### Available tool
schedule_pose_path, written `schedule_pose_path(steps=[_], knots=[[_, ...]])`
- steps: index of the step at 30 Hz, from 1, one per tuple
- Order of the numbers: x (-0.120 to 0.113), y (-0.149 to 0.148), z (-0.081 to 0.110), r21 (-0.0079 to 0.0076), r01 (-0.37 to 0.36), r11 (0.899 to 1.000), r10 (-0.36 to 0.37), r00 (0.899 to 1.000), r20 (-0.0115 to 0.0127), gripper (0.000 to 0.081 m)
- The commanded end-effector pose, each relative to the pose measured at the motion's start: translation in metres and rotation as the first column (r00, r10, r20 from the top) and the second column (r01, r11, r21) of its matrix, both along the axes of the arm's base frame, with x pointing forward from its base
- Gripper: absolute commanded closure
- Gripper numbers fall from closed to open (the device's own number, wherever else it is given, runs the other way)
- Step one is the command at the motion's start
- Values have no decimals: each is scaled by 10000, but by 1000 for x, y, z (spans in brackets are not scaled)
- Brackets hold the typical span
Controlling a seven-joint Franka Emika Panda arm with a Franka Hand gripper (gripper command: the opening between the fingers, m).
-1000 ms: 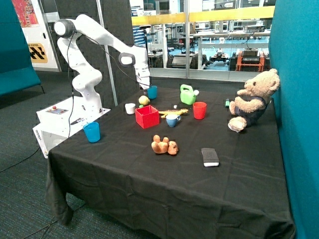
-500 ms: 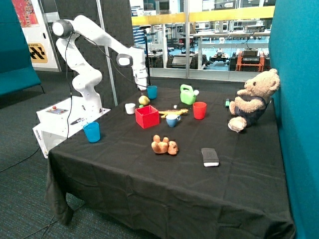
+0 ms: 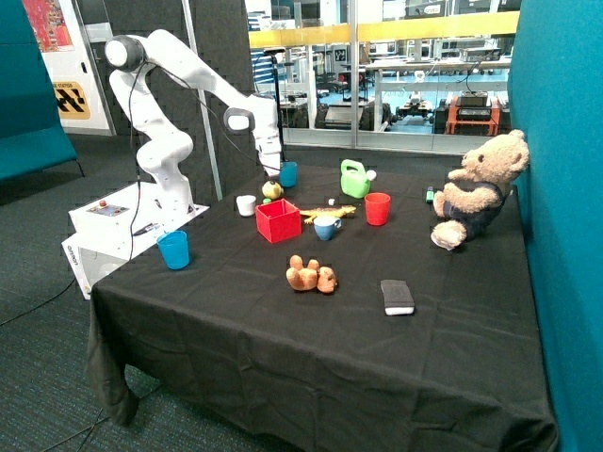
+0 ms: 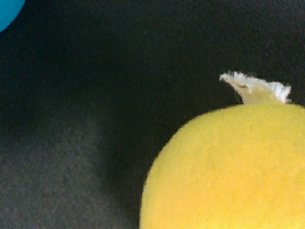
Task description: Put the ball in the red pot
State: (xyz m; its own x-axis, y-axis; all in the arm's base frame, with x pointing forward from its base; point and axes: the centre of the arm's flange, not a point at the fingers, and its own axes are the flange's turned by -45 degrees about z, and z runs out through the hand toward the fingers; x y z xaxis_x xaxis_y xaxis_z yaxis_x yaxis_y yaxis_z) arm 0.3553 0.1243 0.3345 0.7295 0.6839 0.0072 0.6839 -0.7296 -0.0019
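Table [image 3: 283,348], black cloth, fills the near ground. Franka arm [image 3: 179,71] reaches in from the far left, bent down over the far-left cluster of things. Teddy bear [image 3: 480,188] sits at the far right edge against the teal wall.

The red pot [image 3: 278,220], square, stands left of centre and looks empty from here. Just behind it, on the far side, the ball [image 3: 272,190], pale yellow, rests on the cloth. A blue cup [image 3: 288,173] is just beyond the ball, a white cup [image 3: 246,204] to its left.

The gripper [image 3: 271,169] hangs directly above the ball, very close. In the wrist view the ball [image 4: 224,167] looms large with bare cloth around it; no fingers show, so cannot tell how the jaws stand.

Progress, as I judge it: approach only. Ball not gripped, not lifted. Grasp, carry and drop into the pot all remain.
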Motion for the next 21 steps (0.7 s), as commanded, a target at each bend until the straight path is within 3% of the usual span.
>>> schedule_pose_path(steps=[1,21], knots=[[10,2,-9,-64,148,9999,-148,9999,-40,6],[0,-7,-26,-64,642,9979,-642,9979,-40,0]])
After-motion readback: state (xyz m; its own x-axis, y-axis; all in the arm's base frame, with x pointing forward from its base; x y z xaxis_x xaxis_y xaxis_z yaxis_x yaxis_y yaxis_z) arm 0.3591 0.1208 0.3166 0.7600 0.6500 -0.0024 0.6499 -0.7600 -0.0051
